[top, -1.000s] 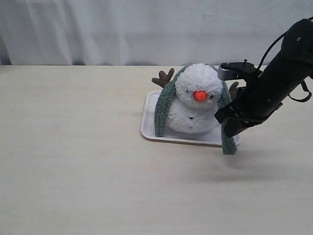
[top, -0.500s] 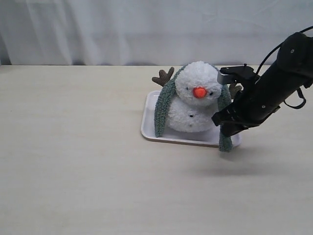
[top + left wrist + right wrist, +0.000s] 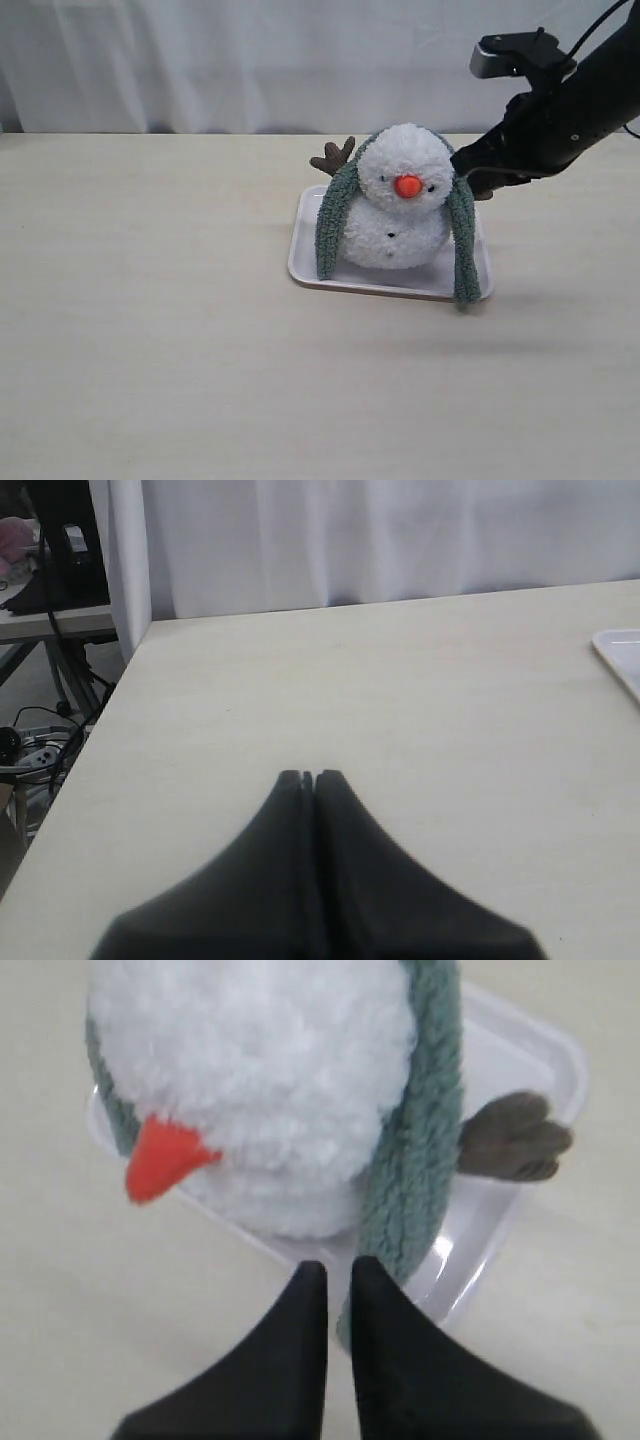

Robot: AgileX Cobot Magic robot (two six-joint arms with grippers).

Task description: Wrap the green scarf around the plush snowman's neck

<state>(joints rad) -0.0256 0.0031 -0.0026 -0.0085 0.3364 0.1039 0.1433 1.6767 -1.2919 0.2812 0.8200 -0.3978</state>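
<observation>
Right now I see a snowman (image 3: 403,205) sitting upright in a shallow white tray (image 3: 305,262) near the middle of a pale counter (image 3: 150,330). Its orange nose (image 3: 407,186) points toward the exterior camera. The scarf (image 3: 335,215) passes behind the head and hangs down both sides. One end rests inside the tray, and the other drapes over the tray's front rim onto the counter. It does not cross the front of the neck. A brown twig arm (image 3: 334,158) sticks out behind.

My right gripper (image 3: 470,176) hovers just beside the head, above the scarf's far strand. Its jaws are all but closed, with nothing between them. My left gripper (image 3: 308,776) sits over bare counter, well apart from the tray, jaws pressed together and holding nothing.
</observation>
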